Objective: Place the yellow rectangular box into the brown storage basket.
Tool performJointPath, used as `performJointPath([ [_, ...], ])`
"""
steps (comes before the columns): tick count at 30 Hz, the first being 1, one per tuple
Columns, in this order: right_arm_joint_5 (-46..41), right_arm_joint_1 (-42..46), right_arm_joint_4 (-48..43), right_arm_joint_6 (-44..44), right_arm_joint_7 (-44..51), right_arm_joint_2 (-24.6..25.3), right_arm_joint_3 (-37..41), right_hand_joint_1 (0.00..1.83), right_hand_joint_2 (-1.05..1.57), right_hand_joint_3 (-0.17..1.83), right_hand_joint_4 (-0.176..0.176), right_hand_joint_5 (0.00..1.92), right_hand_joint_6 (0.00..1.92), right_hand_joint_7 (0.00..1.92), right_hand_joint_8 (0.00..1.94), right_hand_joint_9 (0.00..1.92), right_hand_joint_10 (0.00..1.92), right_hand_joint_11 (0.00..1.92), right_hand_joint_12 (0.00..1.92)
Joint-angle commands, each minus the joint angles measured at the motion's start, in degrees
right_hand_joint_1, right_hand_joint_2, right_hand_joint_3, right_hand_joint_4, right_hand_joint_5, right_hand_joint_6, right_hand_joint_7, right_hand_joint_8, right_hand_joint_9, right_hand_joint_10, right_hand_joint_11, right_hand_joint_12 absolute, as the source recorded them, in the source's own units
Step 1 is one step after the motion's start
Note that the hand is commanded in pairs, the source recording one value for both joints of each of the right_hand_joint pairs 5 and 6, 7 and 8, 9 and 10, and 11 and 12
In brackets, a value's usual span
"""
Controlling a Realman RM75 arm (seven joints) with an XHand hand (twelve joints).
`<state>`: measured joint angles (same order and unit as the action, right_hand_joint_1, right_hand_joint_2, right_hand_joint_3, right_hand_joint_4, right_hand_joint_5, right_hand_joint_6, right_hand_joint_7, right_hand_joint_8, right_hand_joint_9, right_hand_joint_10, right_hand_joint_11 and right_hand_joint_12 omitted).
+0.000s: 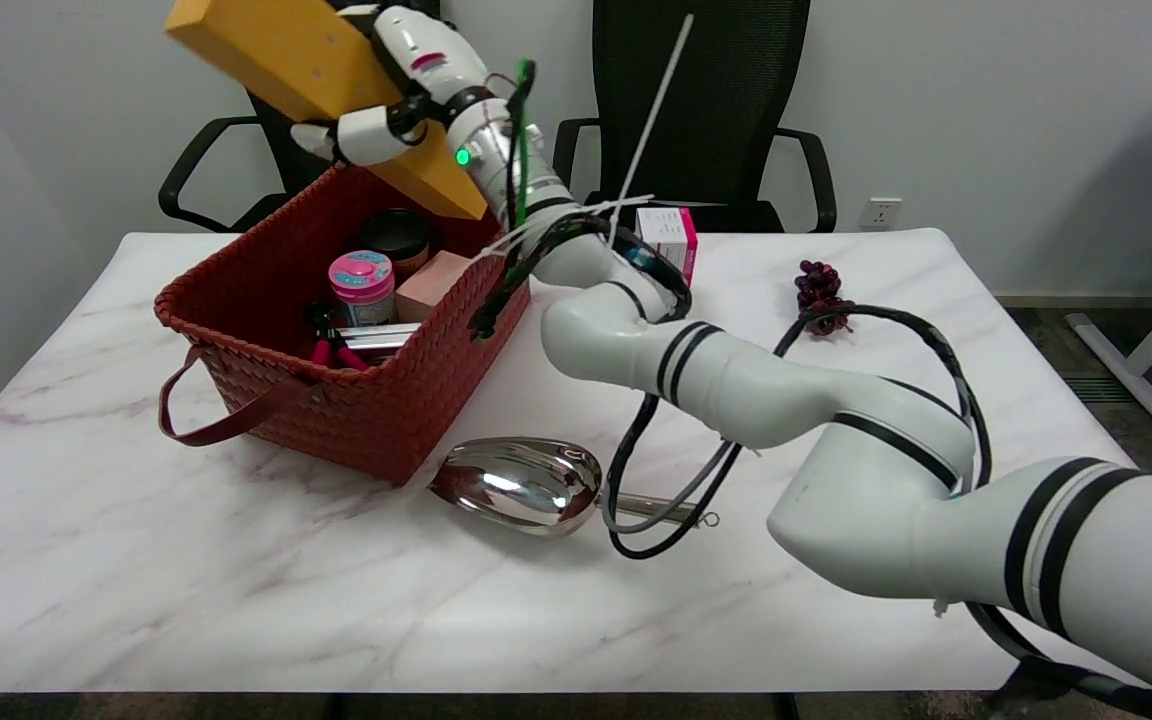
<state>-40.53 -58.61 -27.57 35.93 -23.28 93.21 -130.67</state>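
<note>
Holding the yellow box (pixel 281 50) tilted in the air above the basket (pixel 356 400), the right robot hand (pixel 376 95) has its fingers wrapped around it.

Inside the basket on the worktop (pixel 186 600) sit a pink-lidded jar (pixel 362 287), a pink block (pixel 433 284) and a dark tin (pixel 396 235); just right of the basket lies a shiny metal scoop (pixel 521 483), beyond it a pink-and-white carton (pixel 669 240), and farther right a dark grape bunch (pixel 821 292).

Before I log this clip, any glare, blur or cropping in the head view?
Head view: sharp overall; bright reflections on the metal scoop; soft shadow under the basket; the yellow box in the right hand is cropped by the top edge.
</note>
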Motion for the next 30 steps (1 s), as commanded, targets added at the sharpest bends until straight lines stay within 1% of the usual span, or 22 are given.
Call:
performJointPath([
  [1,15.0,-4.8,13.2,3.0,13.7,6.7,-2.0,1.06,0.94,0.77,0.0,1.45,1.45,1.37,1.37,1.18,1.18,1.03,1.03],
  [4,15.5,-4.6,13.2,2.8,13.7,6.7,-3.4,1.05,0.94,0.75,0.0,1.45,1.45,1.37,1.37,1.18,1.18,1.02,1.02],
  [9,15.6,-4.4,13.2,0.8,13.2,6.5,-6.5,1.03,0.94,0.66,0.0,1.44,1.44,1.37,1.37,1.17,1.17,1.0,1.0],
  [15,15.7,-3.5,13.2,-0.5,12.4,6.1,-6.6,1.02,0.94,0.63,0.0,1.43,1.43,1.36,1.36,1.16,1.16,0.98,0.98],
  [30,14.7,-2.0,12.6,0.6,8.0,5.8,-5.9,0.99,0.94,0.59,0.0,1.43,1.43,1.36,1.36,1.14,1.14,0.93,0.93],
])
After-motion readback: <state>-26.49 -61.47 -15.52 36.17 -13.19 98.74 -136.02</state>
